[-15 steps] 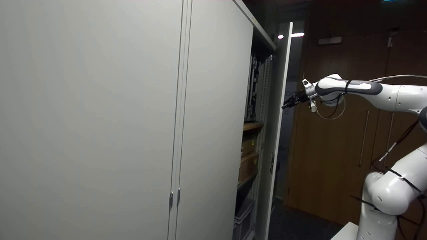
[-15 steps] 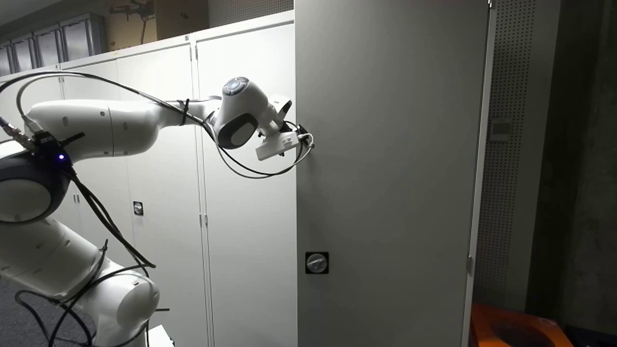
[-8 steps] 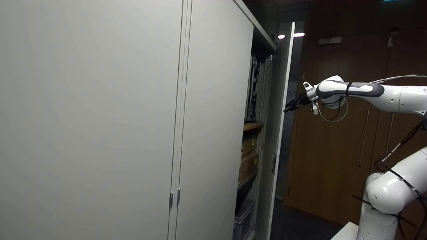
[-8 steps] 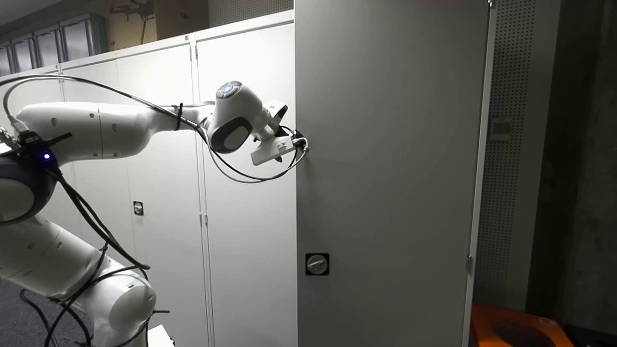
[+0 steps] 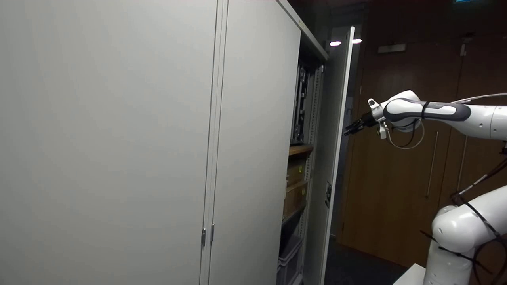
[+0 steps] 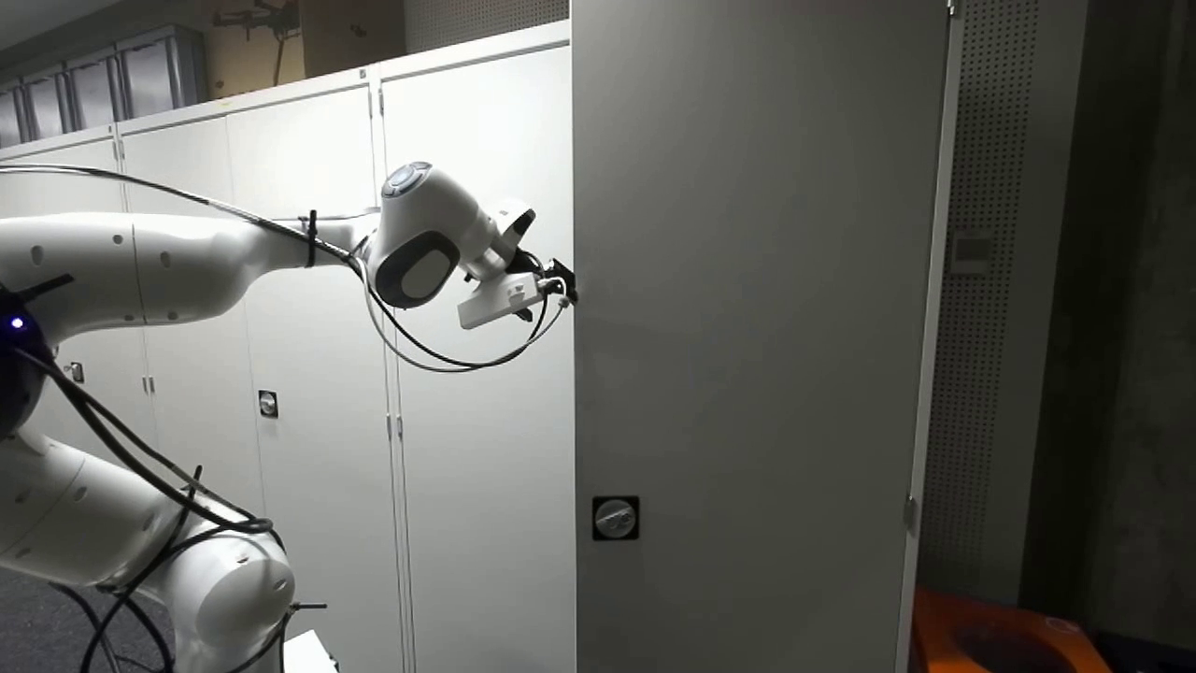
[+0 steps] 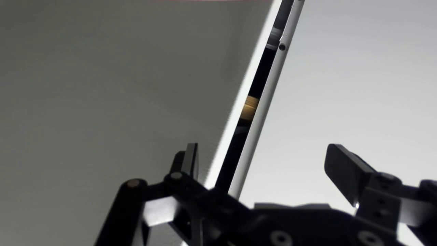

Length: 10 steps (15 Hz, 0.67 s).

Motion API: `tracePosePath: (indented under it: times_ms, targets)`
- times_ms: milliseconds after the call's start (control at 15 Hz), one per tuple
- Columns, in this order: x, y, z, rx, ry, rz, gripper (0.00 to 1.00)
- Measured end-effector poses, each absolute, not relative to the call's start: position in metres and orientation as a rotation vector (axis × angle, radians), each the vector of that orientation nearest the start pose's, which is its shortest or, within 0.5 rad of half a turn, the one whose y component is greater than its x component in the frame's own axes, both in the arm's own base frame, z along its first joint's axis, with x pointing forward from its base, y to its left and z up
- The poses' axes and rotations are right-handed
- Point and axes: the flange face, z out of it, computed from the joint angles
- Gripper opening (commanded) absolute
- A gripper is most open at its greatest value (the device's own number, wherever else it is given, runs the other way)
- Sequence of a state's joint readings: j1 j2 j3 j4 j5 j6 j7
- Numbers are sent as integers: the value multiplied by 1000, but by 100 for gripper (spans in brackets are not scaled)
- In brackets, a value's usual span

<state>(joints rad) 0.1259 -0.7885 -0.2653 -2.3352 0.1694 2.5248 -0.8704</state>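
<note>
A tall grey cabinet door stands ajar in both exterior views (image 5: 340, 107) (image 6: 747, 280). It has a round lock knob (image 6: 615, 518) low near its free edge. My black gripper (image 5: 348, 131) is at this free edge, at about upper-middle height. In the wrist view the gripper (image 7: 262, 160) is open, with its fingers wide apart. The door's bright edge (image 7: 235, 116) runs between them, close to the left finger (image 7: 192, 159). The right finger (image 7: 344, 169) stands over a white closed door (image 7: 341, 85). I cannot tell whether the left finger touches the door.
Inside the cabinet are shelves (image 5: 300, 149), brown boxes (image 5: 295, 198) and a grey crate (image 5: 291, 263). Closed white cabinet doors (image 6: 476, 467) stand alongside. An orange object (image 6: 1009, 636) is on the floor behind the door. Wooden doors (image 5: 400, 178) stand behind the arm. Cables (image 6: 448, 365) hang from the wrist.
The arm has drawn back from the cabinet and sunk slightly. The grey door has swung a little wider open along with the gripper.
</note>
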Motion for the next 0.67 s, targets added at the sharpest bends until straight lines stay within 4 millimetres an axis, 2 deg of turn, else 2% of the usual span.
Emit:
tracePosePath:
  times_ms: [400,667]
  targets:
    - [323,-105,694,-2821,-770,-1571,100]
    - [302,-117,694,-2846,-710,-1629,100]
